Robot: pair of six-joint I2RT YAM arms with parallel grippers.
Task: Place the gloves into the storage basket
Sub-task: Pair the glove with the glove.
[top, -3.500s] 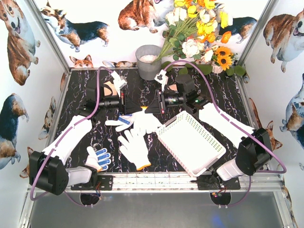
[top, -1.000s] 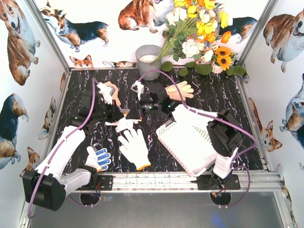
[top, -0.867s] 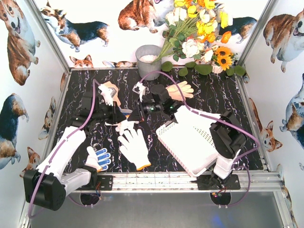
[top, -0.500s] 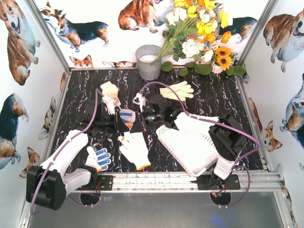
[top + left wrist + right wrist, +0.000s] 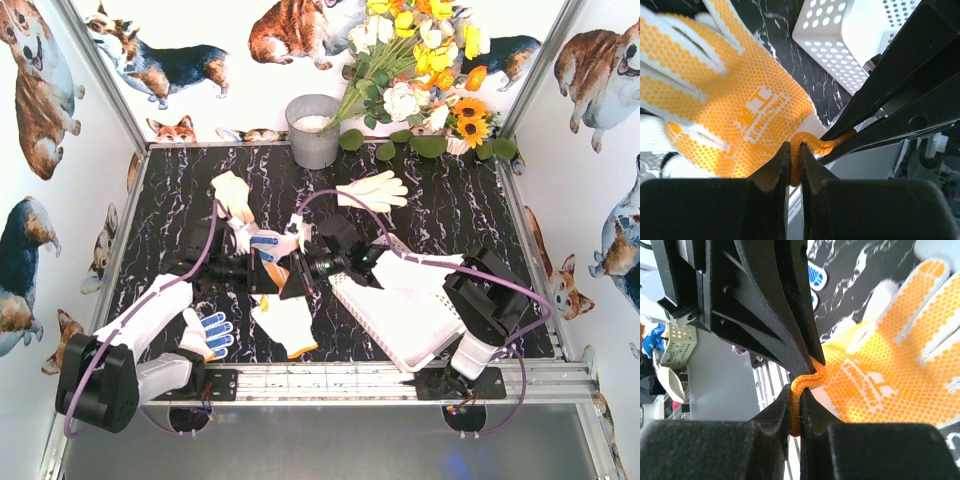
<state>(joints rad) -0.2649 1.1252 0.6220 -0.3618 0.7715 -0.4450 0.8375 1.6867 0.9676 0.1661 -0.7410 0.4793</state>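
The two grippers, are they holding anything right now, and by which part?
The left gripper and the right gripper both pinch the yellow-palmed glove by its orange cuff.

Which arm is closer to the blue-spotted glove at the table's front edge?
Left. The left arm lies right beside the blue-spotted glove, on its left; the right arm reaches over the white basket, far to the glove's right.

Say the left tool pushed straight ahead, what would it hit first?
Likely the right tool, tip to tip with the left tool: both pinch one glove's orange cuff. The white basket lies farther on.
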